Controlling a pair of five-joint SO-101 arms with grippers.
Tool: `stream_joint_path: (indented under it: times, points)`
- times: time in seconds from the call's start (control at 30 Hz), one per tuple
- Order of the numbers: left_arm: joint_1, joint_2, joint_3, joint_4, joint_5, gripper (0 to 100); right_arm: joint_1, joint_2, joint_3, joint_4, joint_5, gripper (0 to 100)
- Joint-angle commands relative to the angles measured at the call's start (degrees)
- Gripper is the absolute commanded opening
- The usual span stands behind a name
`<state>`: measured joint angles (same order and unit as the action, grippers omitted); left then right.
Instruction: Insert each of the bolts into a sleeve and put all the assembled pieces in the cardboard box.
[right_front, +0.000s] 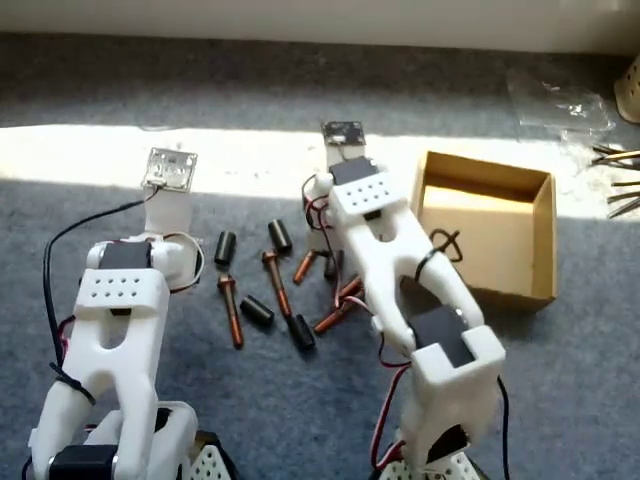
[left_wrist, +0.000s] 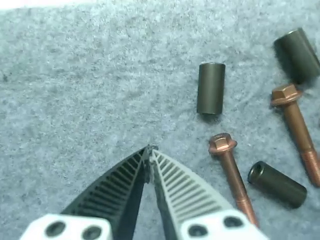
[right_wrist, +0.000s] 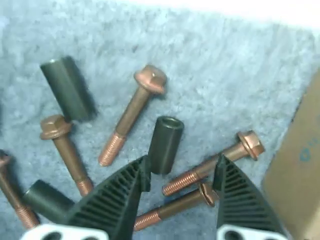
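The left arm (right_front: 115, 320) and the right arm (right_front: 400, 260) are both built of white plastic shells, with black motor blocks (right_front: 440, 335) seated at the joints. Each carries a white plate (right_front: 120, 288) pierced by rows of small round holes. A thin black cable (right_front: 55, 250) runs off the left arm. Red wires (right_front: 384, 375) and a black loop of cable (right_front: 447, 243) show on the right. A small square circuit board (right_front: 170, 168) tops each wrist. The jaws are black ribbed wedges tapering to a point, on white bases with dark round screw holes (left_wrist: 55, 228).
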<state>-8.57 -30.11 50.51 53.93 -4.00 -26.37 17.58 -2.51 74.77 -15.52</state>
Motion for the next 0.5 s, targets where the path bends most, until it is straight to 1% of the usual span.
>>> stream_joint_path:
  times: [0.0, 0.23, 0.47]
  points:
    - [-0.84, -0.22, -0.48, -2.02, 0.44, 1, -0.75, 2.15, -5.67, 0.57, -1.05, 20.3]
    - [-0.75, -0.22, -0.48, -2.02, 0.44, 1, -0.75, 9.10, -12.62, 0.57, -1.05, 20.3]
    - [-1.10, -0.13, -0.40, -2.11, 0.35, 1, -0.75, 11.38, -12.70, 0.57, -0.79, 20.3]
